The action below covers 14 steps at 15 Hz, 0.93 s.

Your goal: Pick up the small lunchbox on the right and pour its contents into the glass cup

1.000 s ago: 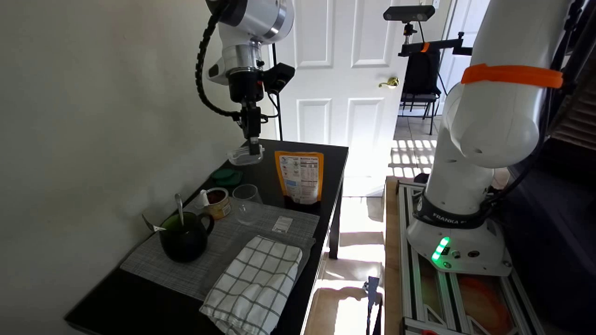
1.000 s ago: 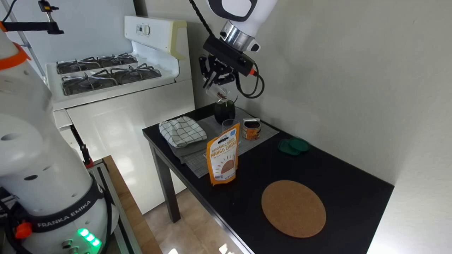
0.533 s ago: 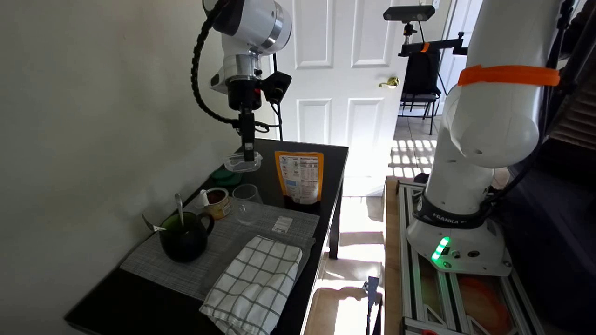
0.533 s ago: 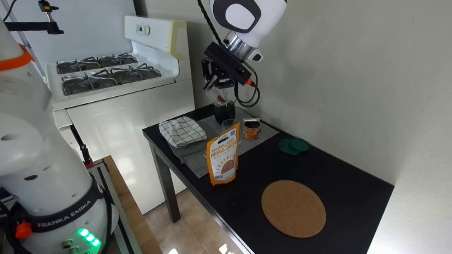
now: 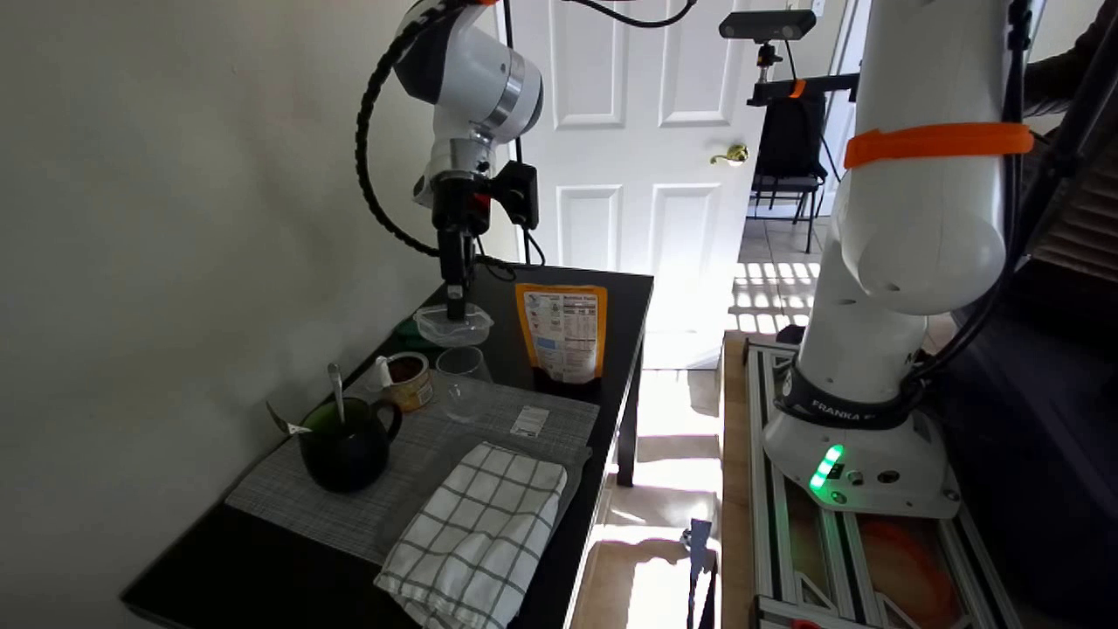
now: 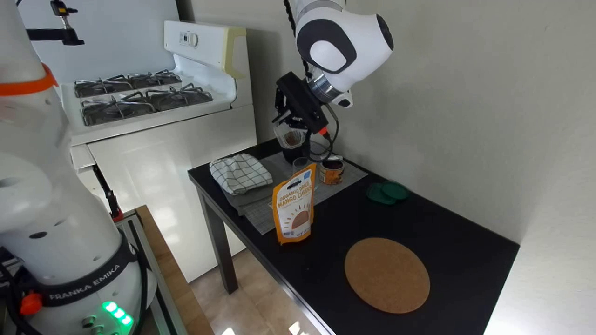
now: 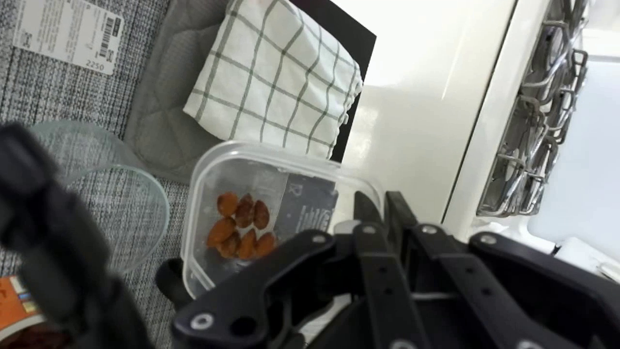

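The small lunchbox is a clear plastic box (image 7: pixel 264 179) holding several brown almonds. It shows in both exterior views (image 5: pixel 437 328) (image 6: pixel 285 132), held above the table and seemingly a little tilted. My gripper (image 7: pixel 384 208) is shut on the wall of the box near its rim; in the exterior views, the fingertips (image 5: pixel 456 306) (image 6: pixel 281 118) reach its edge. The glass cup (image 5: pixel 463 393) stands upright and clear on the grey mat, just below the box. In the wrist view the cup (image 7: pixel 123 218) is left of the box. In an exterior view, the pouch partly hides the cup (image 6: pixel 300 164).
An orange pouch (image 5: pixel 566 336) (image 6: pixel 294 204) stands close to the cup. An open can (image 5: pixel 409 383) and a dark mug (image 5: pixel 345 445) with cutlery stand on the mat. A checkered cloth (image 5: pixel 489 498), green lids (image 6: pixel 387 192) and a round cork mat (image 6: pixel 387 275) lie on the table.
My gripper has moved down with the box in it, closer to the cup. The box's tilt has shifted a little. The table objects have not moved.
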Each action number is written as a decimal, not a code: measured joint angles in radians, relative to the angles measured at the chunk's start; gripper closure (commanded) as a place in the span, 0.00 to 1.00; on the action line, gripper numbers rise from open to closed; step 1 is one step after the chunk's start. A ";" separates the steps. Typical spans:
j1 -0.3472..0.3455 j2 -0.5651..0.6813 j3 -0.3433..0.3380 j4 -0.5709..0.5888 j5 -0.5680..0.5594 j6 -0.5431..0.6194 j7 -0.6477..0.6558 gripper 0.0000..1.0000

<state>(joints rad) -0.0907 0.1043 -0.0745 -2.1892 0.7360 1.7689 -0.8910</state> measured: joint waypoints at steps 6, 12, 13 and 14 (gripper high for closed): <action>-0.065 0.102 -0.029 0.052 0.069 -0.102 0.037 0.98; -0.114 0.203 -0.036 0.117 0.185 -0.199 0.035 0.98; -0.114 0.212 -0.035 0.126 0.196 -0.211 0.035 0.98; -0.114 0.220 -0.034 0.134 0.203 -0.224 0.035 0.98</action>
<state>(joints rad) -0.2047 0.3244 -0.1081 -2.0548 0.9394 1.5447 -0.8562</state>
